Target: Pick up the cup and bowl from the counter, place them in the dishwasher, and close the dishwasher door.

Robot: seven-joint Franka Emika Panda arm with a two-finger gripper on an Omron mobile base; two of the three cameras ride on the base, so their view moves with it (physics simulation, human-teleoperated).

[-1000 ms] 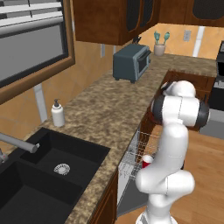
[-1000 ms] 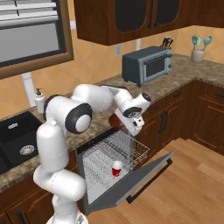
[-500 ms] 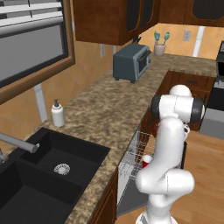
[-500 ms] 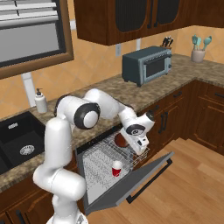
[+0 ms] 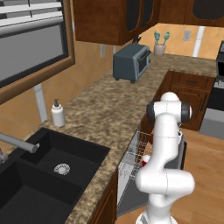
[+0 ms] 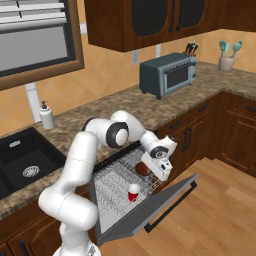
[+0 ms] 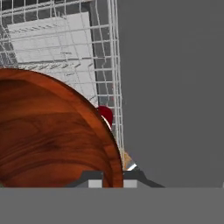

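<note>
My gripper (image 6: 156,169) is shut on the rim of the dark reddish-brown bowl (image 6: 143,169) and holds it low over the right side of the dishwasher's wire rack (image 6: 115,181). In the hand view the bowl (image 7: 48,131) covers the left half, its rim pinched between the fingertips of my gripper (image 7: 112,179). The red cup (image 6: 133,192) stands upright in the rack near its front; the hand view shows a bit of the cup (image 7: 105,114) past the bowl's edge. The dark grey dishwasher door (image 6: 160,207) hangs open, tilted down. In the left base view my arm hides most of the rack (image 5: 131,153).
A grey toaster oven (image 6: 167,75) sits on the granite counter (image 6: 115,102) behind the dishwasher. A white soap dispenser (image 6: 46,116) stands by the black sink (image 6: 22,160). Wooden cabinets (image 6: 240,130) run along the right. Bare wooden floor (image 6: 215,220) lies beyond the door.
The arm has swung down and toward the rack, carrying the bowl from above the counter's edge to just over the rack. The cup has not moved.
</note>
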